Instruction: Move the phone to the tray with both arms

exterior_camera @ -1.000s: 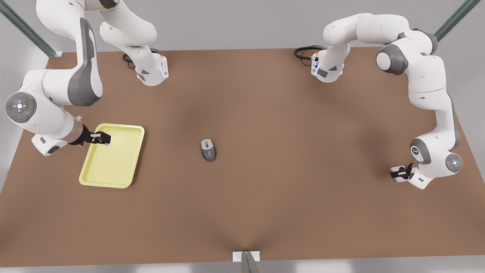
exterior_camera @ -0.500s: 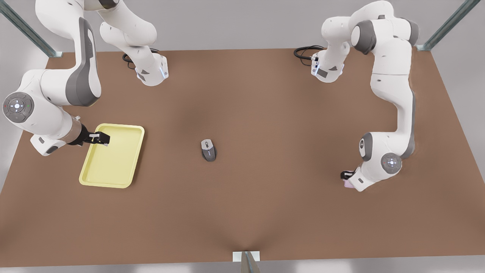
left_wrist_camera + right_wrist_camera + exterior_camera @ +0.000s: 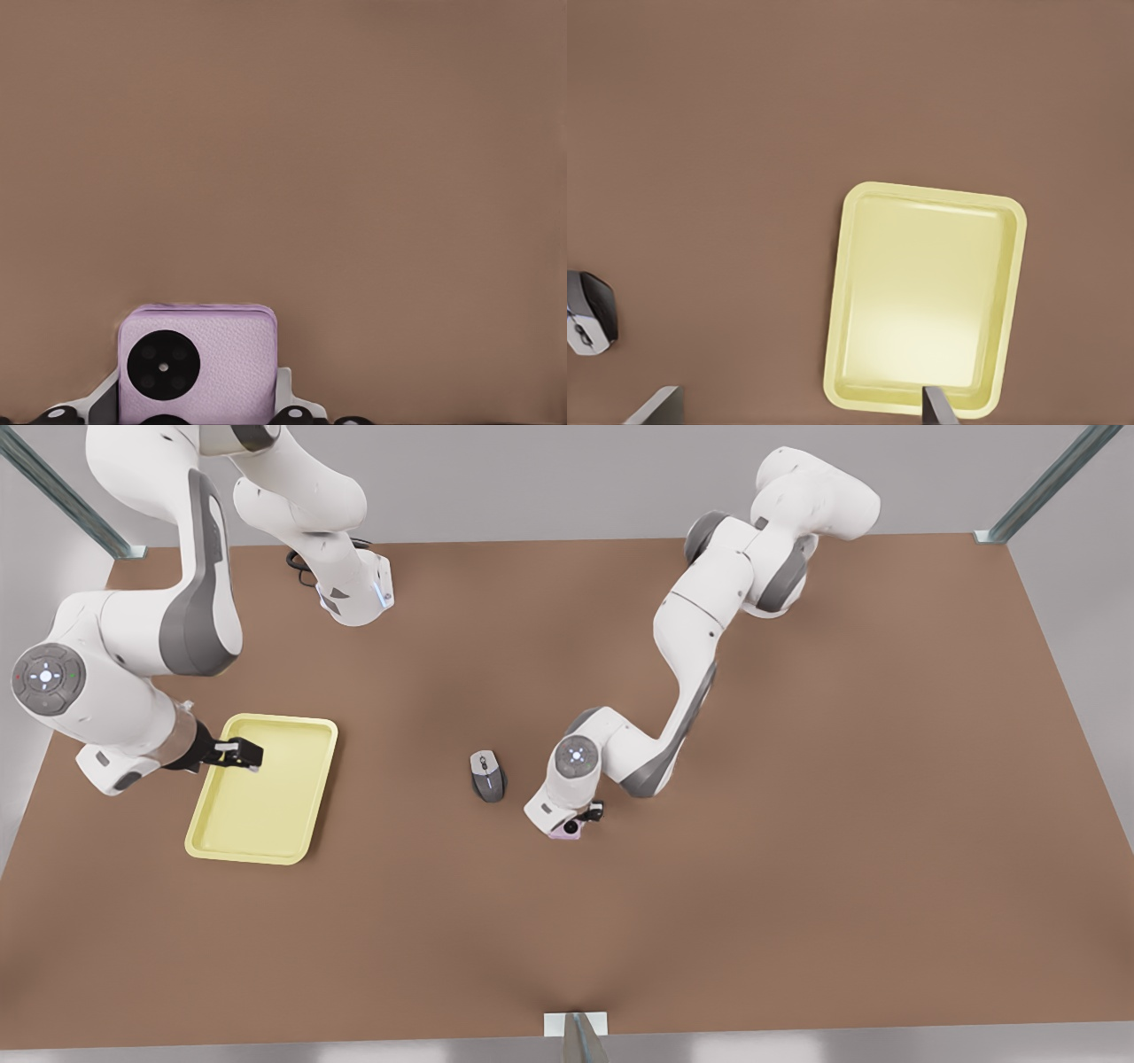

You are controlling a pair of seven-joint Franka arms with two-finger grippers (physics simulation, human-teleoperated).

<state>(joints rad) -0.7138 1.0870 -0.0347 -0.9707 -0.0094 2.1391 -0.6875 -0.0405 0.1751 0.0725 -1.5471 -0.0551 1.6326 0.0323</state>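
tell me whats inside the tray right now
Nothing lies inside the tray: its yellow floor looks bare in the right wrist view. The right gripper hangs above its far end, open. The phone is clamped in the left gripper, beside the computer mouse.

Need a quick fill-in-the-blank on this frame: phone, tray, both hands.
1. The left hand is shut on the ____.
2. The right hand hovers over the yellow ____.
3. The grey ____ lies between tray and phone.
4. The tray holds ____ objects.

Missing: phone; tray; mouse; no
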